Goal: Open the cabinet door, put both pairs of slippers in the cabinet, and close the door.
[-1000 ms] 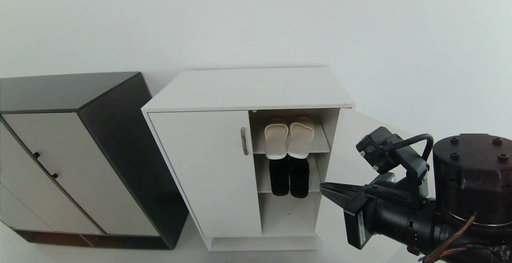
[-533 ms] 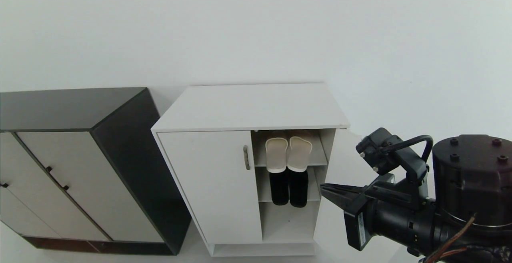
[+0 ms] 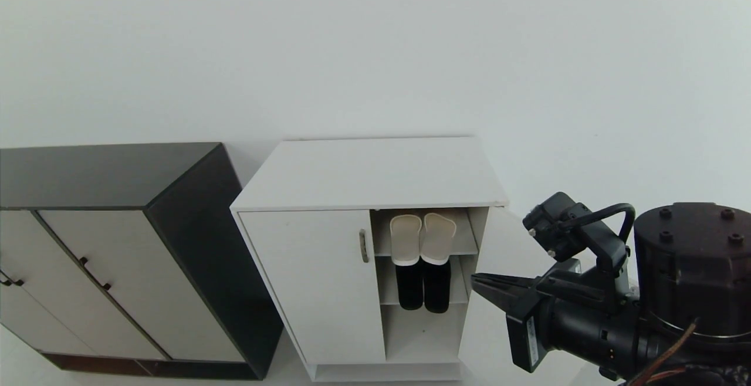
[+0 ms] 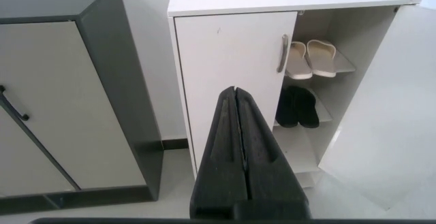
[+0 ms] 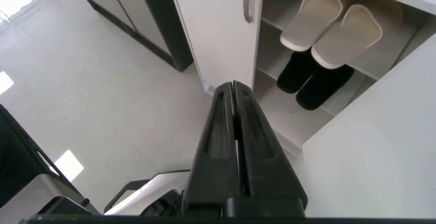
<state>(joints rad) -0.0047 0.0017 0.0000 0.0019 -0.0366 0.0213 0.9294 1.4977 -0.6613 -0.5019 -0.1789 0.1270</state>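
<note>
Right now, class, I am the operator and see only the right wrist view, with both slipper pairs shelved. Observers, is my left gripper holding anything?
Observer: No. The left gripper is shut on nothing, in front of the closed left door.
Operator: And where is my right gripper?
Observer: The right gripper hangs by the open right door, level with the black slippers.
Operator: What stands beside the white cabinet?
Observer: A dark cabinet to its left, doors closed.

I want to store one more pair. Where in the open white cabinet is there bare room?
The bottom compartment, under the black slippers, is bare. The cabinet top is bare too. The two upper shelves are crowded: white slippers above, black below, only narrow strips beside them.
</note>
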